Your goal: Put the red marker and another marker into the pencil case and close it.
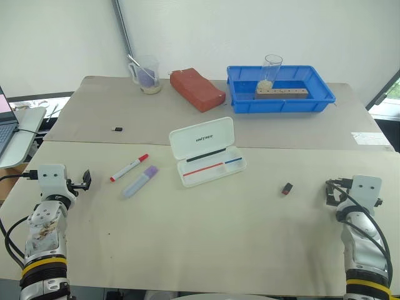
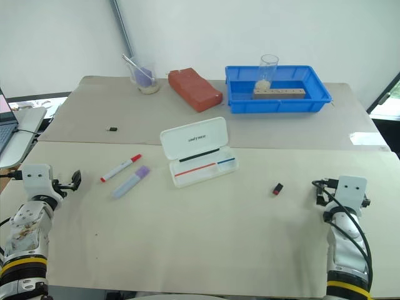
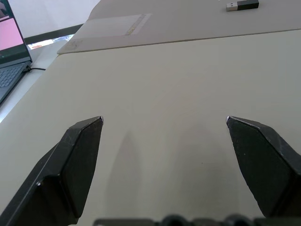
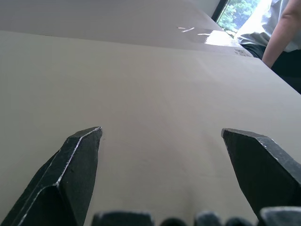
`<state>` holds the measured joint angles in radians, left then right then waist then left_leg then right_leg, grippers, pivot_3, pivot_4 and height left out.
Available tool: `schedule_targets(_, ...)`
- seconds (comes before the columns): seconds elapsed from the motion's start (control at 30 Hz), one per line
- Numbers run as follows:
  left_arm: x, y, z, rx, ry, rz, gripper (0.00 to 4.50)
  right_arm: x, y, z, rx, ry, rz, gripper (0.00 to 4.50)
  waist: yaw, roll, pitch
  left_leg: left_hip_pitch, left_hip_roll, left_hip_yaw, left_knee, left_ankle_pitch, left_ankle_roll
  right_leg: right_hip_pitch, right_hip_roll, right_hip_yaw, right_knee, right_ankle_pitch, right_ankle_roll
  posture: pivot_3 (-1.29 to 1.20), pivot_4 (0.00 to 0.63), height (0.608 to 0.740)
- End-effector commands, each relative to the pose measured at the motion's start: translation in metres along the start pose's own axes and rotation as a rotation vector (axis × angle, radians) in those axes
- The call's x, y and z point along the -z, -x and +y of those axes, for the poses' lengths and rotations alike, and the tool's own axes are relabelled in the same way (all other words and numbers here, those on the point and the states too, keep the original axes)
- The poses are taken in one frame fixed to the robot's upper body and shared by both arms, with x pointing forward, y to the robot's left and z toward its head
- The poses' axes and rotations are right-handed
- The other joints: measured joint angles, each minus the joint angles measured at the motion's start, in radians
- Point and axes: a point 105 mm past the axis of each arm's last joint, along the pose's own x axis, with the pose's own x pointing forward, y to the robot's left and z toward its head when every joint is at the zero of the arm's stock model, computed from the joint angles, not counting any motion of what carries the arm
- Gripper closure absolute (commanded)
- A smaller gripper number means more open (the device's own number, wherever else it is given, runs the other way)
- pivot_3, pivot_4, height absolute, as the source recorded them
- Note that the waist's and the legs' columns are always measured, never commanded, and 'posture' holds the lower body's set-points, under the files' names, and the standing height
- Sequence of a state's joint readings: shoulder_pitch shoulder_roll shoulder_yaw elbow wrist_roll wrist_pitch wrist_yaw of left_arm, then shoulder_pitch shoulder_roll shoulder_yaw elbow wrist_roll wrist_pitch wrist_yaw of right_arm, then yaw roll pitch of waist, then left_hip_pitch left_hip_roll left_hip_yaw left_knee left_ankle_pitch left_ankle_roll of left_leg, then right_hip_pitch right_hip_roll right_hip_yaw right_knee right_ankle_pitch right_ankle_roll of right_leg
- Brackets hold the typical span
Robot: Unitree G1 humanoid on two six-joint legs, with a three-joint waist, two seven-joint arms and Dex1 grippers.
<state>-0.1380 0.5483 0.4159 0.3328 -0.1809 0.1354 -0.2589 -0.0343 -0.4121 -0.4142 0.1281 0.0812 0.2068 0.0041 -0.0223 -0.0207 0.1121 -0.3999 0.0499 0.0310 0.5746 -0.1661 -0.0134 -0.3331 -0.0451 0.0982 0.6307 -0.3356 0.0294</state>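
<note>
Beside the translucent plastic pencil case (image 1: 206, 152) lies a chunky lavender highlighter (image 1: 139, 182).

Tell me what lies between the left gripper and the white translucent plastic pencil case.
The red-capped white marker and chunky lavender highlighter lie side by side on the table between the open left gripper and the open pencil case, as the left eye view shows.

Beige table (image 1: 206, 244), markers, open case
</note>
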Motion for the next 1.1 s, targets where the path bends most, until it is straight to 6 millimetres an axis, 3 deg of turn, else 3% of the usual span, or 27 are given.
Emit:
schedule_targets(0.03, -0.013, 0.002, 0.011, -0.034, 0.000, -0.044, 0.04, -0.014, -0.003, -0.006, 0.016, 0.005, -0.041, 0.00, 0.000, 0.000, 0.000, 0.000, 0.000, 0.000, 0.000, 0.000, 0.000, 0.000, 0.000, 0.000, 0.000, 0.000, 0.000, 0.00, 0.150, 0.740)
schedule_targets(0.17, -0.027, 0.005, 0.023, -0.032, 0.041, -0.090, 0.04, -0.030, -0.007, -0.006, -0.001, 0.018, -0.086, 0.00, -0.002, 0.000, 0.000, 0.000, 0.000, 0.000, 0.000, 0.000, 0.000, 0.000, 0.000, 0.000, 0.000, 0.000, 0.000, 0.00, 0.150, 0.740)
schedule_targets(0.23, -0.050, 0.008, 0.018, 0.049, -0.001, -0.153, 0.04, -0.047, -0.009, 0.004, -0.082, 0.025, -0.127, 0.00, -0.005, 0.000, 0.000, 0.000, 0.000, 0.000, 0.000, 0.000, 0.000, -0.001, 0.000, 0.000, 0.001, 0.000, 0.000, 0.00, 0.150, 0.740)
schedule_targets(0.33, -0.088, 0.018, -0.011, 0.279, -0.092, -0.225, 0.04, -0.074, -0.006, 0.030, -0.283, 0.068, -0.191, 0.00, -0.009, 0.001, 0.001, -0.001, 0.000, 0.000, 0.000, 0.000, 0.001, -0.001, 0.001, 0.000, 0.000, 0.000, 0.000, 0.00, 0.150, 0.740)
schedule_targets(0.47, -0.126, 0.041, -0.069, 0.632, -0.211, -0.259, 0.04, -0.113, 0.012, 0.072, -0.638, 0.099, -0.280, 0.00, -0.010, 0.003, 0.002, -0.001, 0.001, 0.000, 0.000, 0.000, 0.000, 0.000, 0.000, 0.000, 0.000, 0.000, 0.000, 0.00, 0.150, 0.740)
schedule_targets(0.53, -0.130, 0.052, -0.090, 0.751, -0.268, -0.246, 0.04, -0.126, 0.022, 0.085, -0.772, 0.101, -0.307, 0.00, -0.010, 0.006, 0.002, -0.001, 0.000, 0.001, 0.000, 0.000, 0.000, 0.001, 0.000, 0.000, -0.001, 0.000, 0.000, 0.00, 0.150, 0.740)
schedule_targets(0.63, -0.128, 0.079, -0.137, 1.018, -0.352, -0.215, 0.04, -0.150, 0.053, 0.109, -1.057, 0.100, -0.352, 0.00, -0.011, 0.008, 0.003, -0.002, 0.000, 0.001, 0.000, 0.003, 0.005, 0.000, 0.001, 0.000, -0.002, 0.000, 0.000, 0.00, 0.150, 0.740)
schedule_targets(0.77, -0.113, 0.098, -0.187, 1.243, -0.391, -0.185, 0.04, -0.155, 0.105, 0.130, -1.398, 0.179, -0.331, 0.00, -0.005, 0.008, 0.004, -0.004, 0.000, 0.000, 0.000, 0.004, 0.006, -0.001, 0.002, -0.001, -0.002, 0.000, 0.000, 0.00, 0.150, 0.740)
schedule_targets(0.93, -0.097, 0.085, -0.225, 1.269, -0.409, -0.189, 0.04, -0.153, 0.116, 0.125, -1.430, 0.228, -0.279, 0.00, 0.007, 0.005, 0.006, -0.004, -0.001, -0.001, 0.001, 0.004, 0.006, -0.001, 0.003, 0.000, -0.002, 0.000, 0.000, 0.00, 0.150, 0.740)
schedule_targets(1.1, -0.087, 0.069, -0.241, 1.253, -0.420, -0.174, 0.04, -0.149, 0.123, 0.119, -1.386, 0.224, -0.239, 0.00, 0.018, 0.006, 0.007, -0.007, -0.002, -0.002, 0.005, 0.004, 0.006, -0.001, 0.003, -0.001, -0.002, 0.000, 0.000, 0.00, 0.150, 0.740)
